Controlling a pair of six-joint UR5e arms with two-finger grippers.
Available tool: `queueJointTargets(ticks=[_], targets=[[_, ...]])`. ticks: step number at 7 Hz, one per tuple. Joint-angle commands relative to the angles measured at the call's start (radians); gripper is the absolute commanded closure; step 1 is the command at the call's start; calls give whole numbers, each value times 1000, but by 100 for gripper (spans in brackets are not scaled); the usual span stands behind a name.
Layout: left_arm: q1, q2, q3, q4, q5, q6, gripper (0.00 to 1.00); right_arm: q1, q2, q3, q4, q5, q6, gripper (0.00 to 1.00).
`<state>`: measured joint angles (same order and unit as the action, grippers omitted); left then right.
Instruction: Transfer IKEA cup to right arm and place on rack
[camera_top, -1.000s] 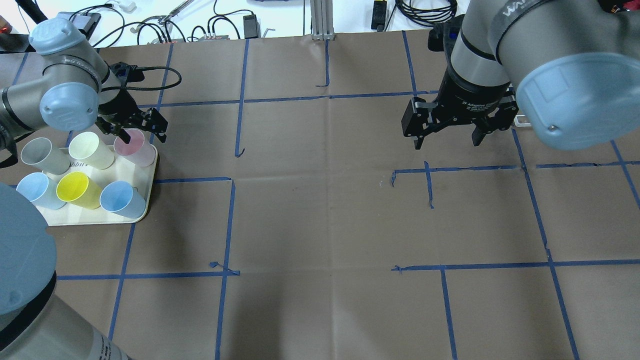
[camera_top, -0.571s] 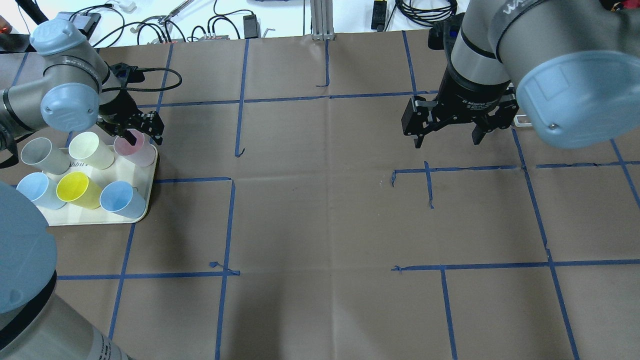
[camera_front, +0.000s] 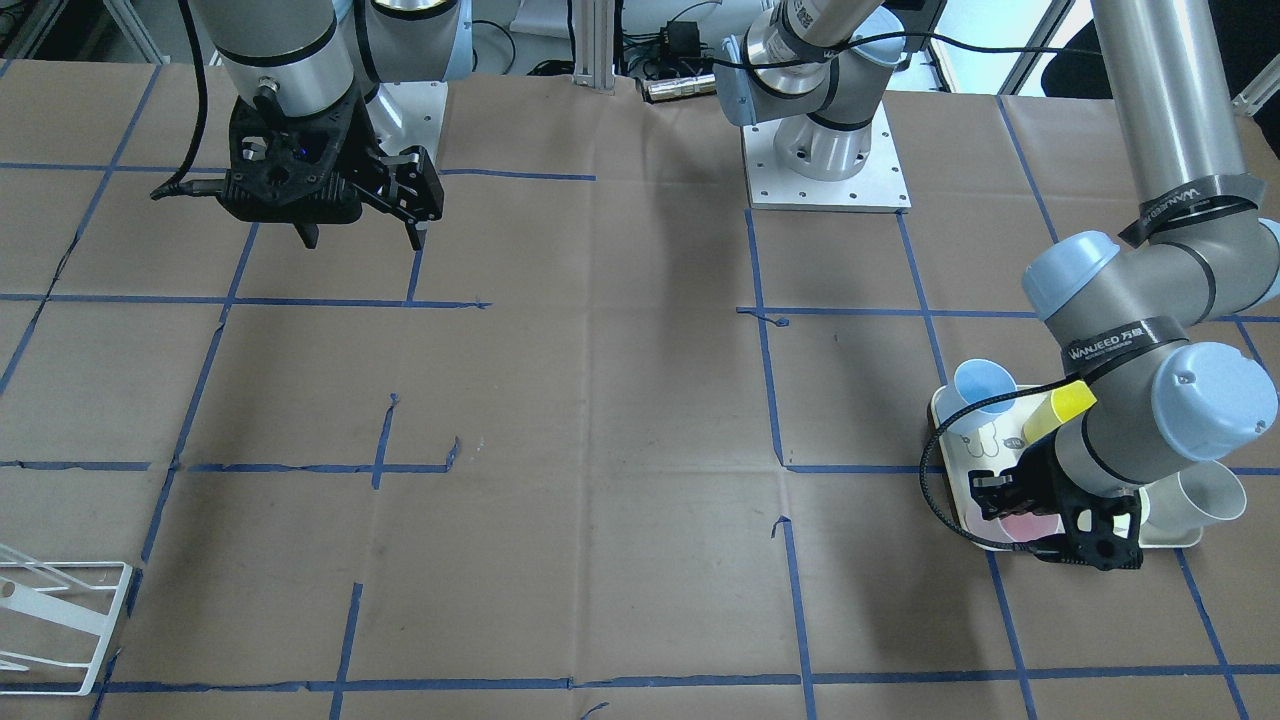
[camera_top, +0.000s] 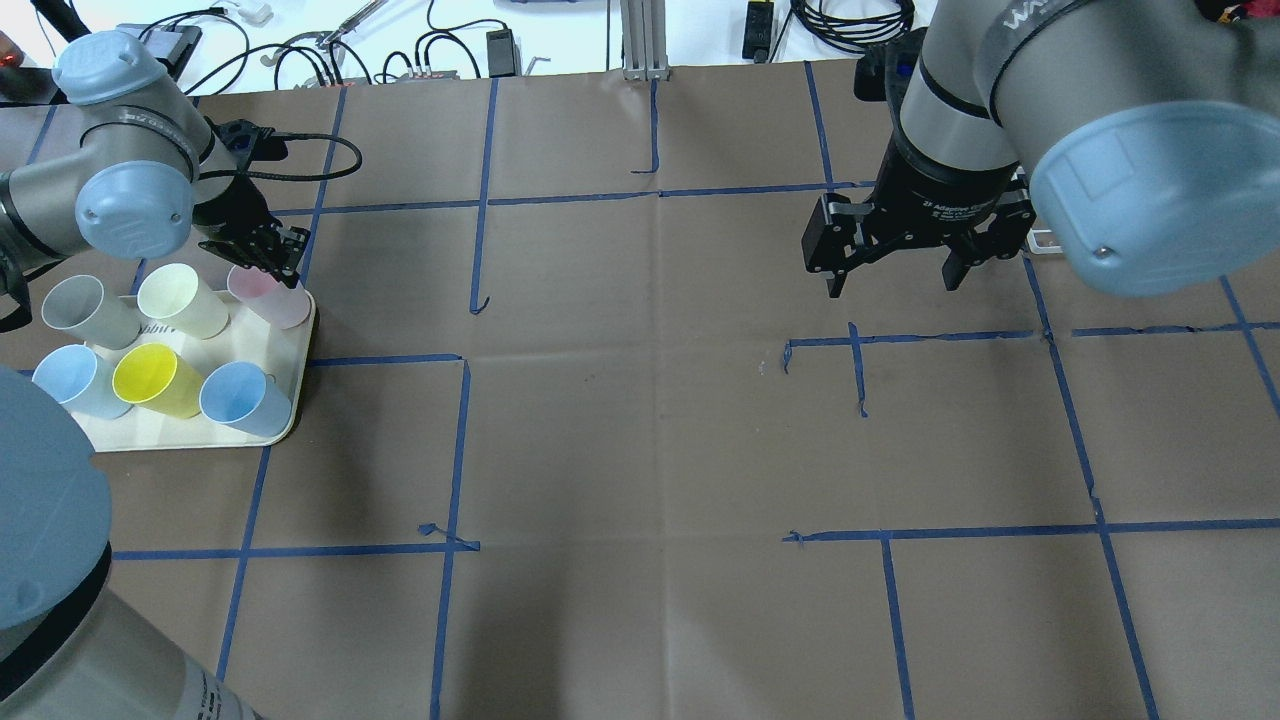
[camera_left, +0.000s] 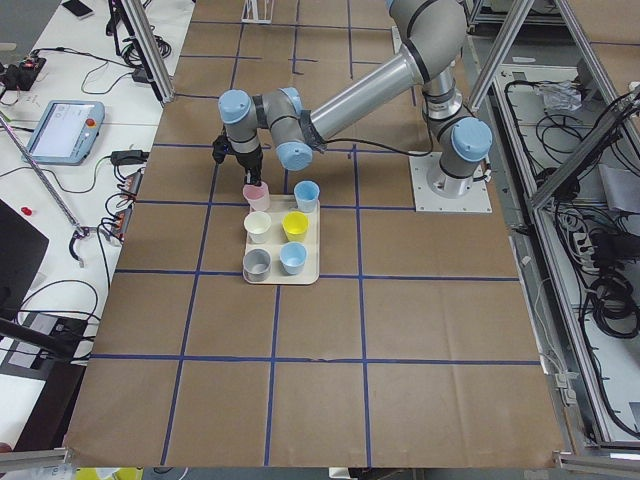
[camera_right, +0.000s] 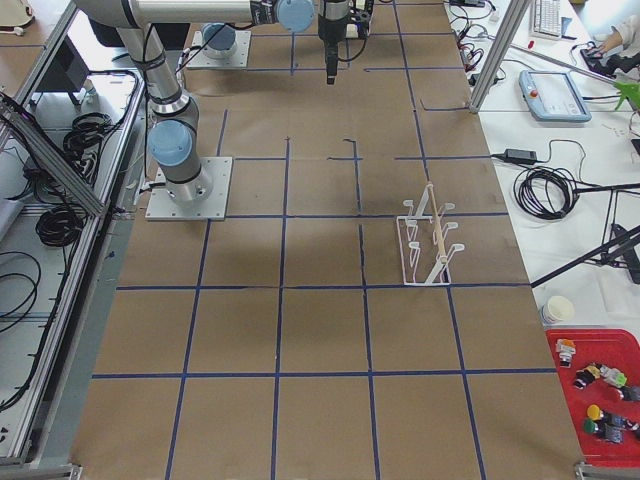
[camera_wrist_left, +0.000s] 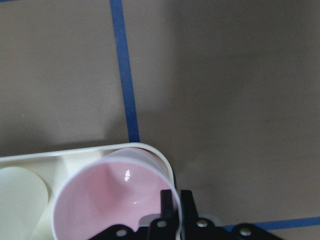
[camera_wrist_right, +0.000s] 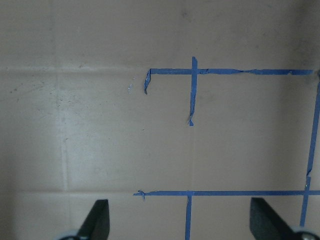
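A pink cup (camera_top: 285, 305) stands at the far right corner of the cream tray (camera_top: 180, 435). My left gripper (camera_top: 270, 262) is shut on its rim; in the left wrist view the fingers (camera_wrist_left: 165, 202) pinch the cup's (camera_wrist_left: 105, 195) right wall, one inside and one outside. My right gripper (camera_top: 890, 278) is open and empty, hanging over bare table at the far right; its fingers (camera_wrist_right: 97, 222) show wide apart in the right wrist view. The white wire rack (camera_right: 428, 240) stands on the right side of the table, also at the front-facing view's lower left (camera_front: 55, 610).
The tray also holds a grey cup (camera_top: 85, 310), a cream cup (camera_top: 185, 300), a yellow cup (camera_top: 155, 380) and two blue cups (camera_top: 245, 400). Blue tape lines grid the brown table. Cables and devices (camera_top: 420, 50) lie beyond the far edge.
My left gripper's fingers, open around the pink cup a second ago, have closed onto its rim. The right arm has not moved.
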<state>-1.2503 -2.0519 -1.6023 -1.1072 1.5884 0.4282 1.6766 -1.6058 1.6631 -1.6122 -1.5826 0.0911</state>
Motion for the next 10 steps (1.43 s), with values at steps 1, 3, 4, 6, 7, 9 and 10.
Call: queueJointTargets(ticks=[1, 3, 4, 6, 7, 9, 10], targets=[[0, 1, 15, -2, -1, 6, 100, 0, -5, 1, 0, 1, 9, 0], [0, 13, 22, -2, 42, 29, 100, 0, -14, -2, -31, 1, 15, 0], [0, 19, 22, -5, 42, 29, 100, 0, -16, -3, -50, 3, 15, 0], [-1, 38, 25, -11, 42, 29, 100, 0, -13, -3, -67, 3, 13, 0], [-8, 58, 25, -14, 41, 27, 100, 0, -13, -3, -87, 4, 13, 0], [-14, 87, 47, -46, 41, 26, 100, 0, -14, 0, -87, 3, 15, 0], [-14, 107, 62, -66, 41, 26, 100, 2, -14, 12, -100, 6, 15, 0]])
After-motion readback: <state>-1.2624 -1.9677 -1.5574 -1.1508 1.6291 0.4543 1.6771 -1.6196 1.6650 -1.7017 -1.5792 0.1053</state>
